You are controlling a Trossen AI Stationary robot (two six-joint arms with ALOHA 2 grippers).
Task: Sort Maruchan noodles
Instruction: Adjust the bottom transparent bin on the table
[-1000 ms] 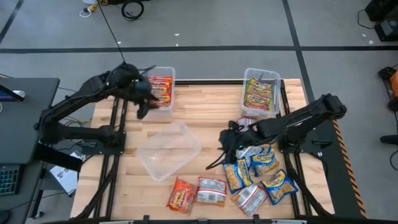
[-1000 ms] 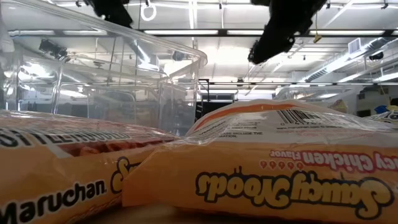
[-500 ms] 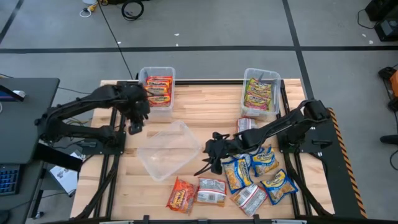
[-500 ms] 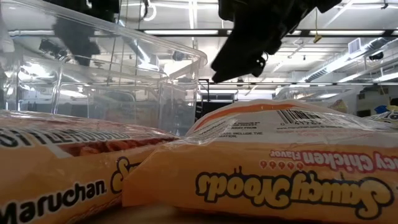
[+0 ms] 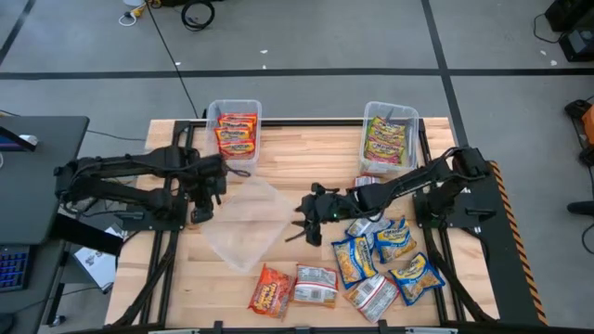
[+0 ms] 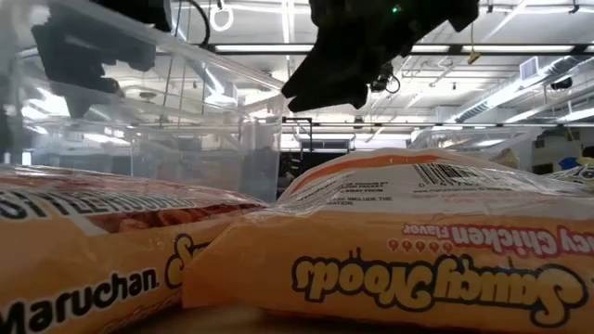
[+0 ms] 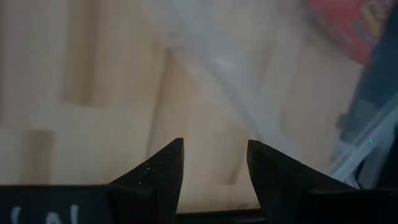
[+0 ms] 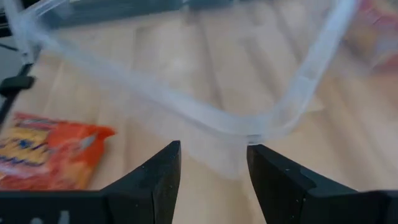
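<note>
Tools flank empty clear plastic bin (image 5: 249,223): left tool (image 5: 200,202) at 9 o'clock, right tool (image 5: 302,225) at 3, both spread. Next: grip rim, reposition bin.

"Maruchan" on orange packet (image 6: 83,260), "Saucy Noods", "Chicken Flavor" upside-down on yellow packet (image 6: 408,250)

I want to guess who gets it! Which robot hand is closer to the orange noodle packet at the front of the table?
The right gripper: it hovers beyond the orange packet, by the empty bin. The left gripper is farther, across that bin.
</note>
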